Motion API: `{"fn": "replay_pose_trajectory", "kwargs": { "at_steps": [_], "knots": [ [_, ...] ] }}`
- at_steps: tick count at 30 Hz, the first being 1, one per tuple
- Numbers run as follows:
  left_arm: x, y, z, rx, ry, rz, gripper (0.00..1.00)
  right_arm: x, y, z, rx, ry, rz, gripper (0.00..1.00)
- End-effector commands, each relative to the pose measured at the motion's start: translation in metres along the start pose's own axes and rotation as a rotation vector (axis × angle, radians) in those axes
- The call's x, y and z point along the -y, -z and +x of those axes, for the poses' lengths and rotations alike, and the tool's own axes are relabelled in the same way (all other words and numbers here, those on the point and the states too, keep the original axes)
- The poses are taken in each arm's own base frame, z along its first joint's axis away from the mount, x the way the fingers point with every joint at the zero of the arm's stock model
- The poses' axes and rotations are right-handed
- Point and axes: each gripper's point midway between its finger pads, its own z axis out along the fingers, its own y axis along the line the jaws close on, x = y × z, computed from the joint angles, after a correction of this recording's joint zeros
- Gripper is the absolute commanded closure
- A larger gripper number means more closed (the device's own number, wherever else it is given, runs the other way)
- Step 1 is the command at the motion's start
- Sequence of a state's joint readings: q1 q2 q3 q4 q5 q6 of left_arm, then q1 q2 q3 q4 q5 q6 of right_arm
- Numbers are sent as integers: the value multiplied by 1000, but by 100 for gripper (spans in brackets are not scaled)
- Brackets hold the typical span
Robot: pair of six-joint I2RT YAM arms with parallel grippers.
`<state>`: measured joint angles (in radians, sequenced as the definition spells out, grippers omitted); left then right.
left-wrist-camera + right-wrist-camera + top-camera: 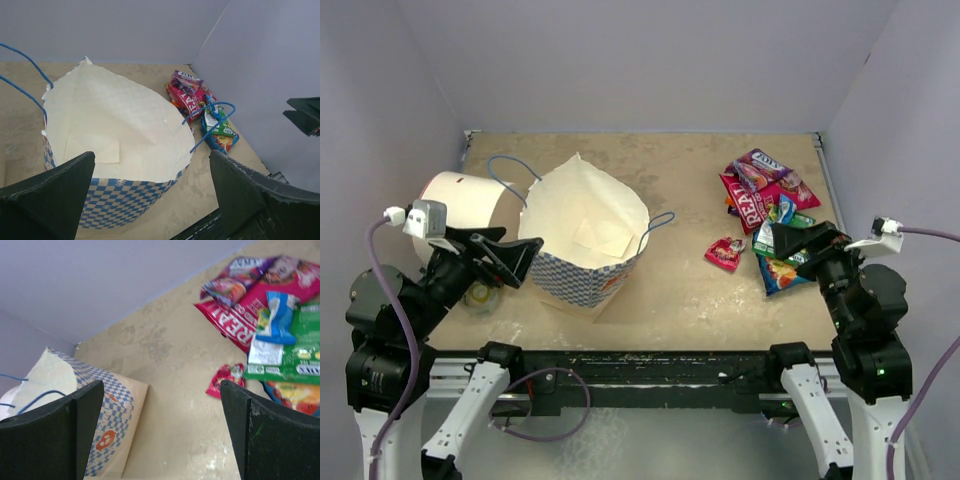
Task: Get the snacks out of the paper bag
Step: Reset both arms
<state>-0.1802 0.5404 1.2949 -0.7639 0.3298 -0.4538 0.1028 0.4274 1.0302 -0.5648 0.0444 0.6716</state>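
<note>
The paper bag (582, 235) stands open at centre left, checkered outside, plain cream inside, blue cord handles; what shows of its inside (110, 125) holds no packet. The snacks (765, 205) lie in a pile on the table at the right, with one small red packet (725, 253) apart from the pile. They also show in the right wrist view (270, 325) and the left wrist view (200, 107). My left gripper (520, 258) is open and empty beside the bag's left side. My right gripper (790, 240) is open and empty over the pile's near edge.
A large white cylinder (460, 205) lies behind the left arm, with a clear tape roll (480, 295) beside it. Grey walls enclose the table on three sides. A black rail (640, 362) runs along the near edge.
</note>
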Motion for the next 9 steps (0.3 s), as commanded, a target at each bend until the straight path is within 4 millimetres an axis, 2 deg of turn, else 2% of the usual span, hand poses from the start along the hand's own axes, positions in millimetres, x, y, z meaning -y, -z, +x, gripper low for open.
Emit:
{"fn": "replay_pose_trajectory", "kwargs": {
  "at_steps": [1,4,8,9],
  "knots": [
    [18,13,-16,115,38,70,1,19,14,17,-45,-64,90,1],
    [12,21,-5,128,52,47,1,24,20,19,-39,-32,92,0],
    [5,31,2,154,78,15,1,22,29,10,14,-4,67,1],
    [4,32,4,155,83,8,1,29,28,13,19,-7,93,1]
  ]
}}
